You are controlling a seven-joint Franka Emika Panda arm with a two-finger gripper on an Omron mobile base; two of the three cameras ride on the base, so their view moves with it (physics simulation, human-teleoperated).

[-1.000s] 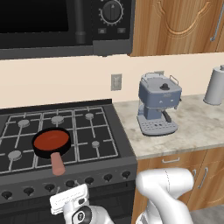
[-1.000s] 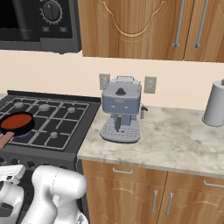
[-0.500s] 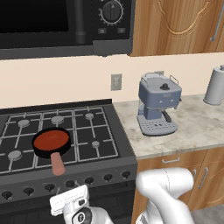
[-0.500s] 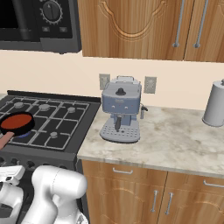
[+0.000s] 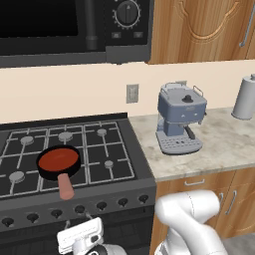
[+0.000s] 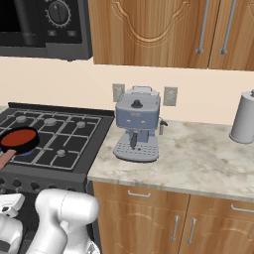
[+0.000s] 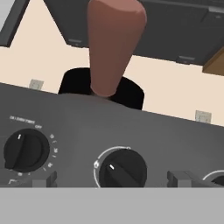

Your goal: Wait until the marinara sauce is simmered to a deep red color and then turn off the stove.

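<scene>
The marinara sauce (image 5: 59, 159) is a flat brick-red disc in a small black pan (image 6: 19, 140) on the front-middle burner of the stove (image 5: 94, 164). The pan's pinkish-brown handle (image 7: 114, 43) juts out over the front edge. My gripper (image 7: 113, 179) is open, low in front of the knob row. Its dark fingertips (image 7: 44, 178) stand on either side of a black knob (image 7: 123, 168) whose white mark is turned up and to the left. Another knob (image 7: 26, 149) sits left of it with its mark pointing up. Nothing is between the fingers.
A blue-grey coffee machine (image 5: 180, 119) stands on the marble counter (image 6: 198, 158) right of the stove. A silver cylinder (image 6: 244, 117) is at the far right by the wall. A black microwave (image 5: 74, 27) hangs above the stove, and wooden cabinets (image 6: 163, 30) are beside it.
</scene>
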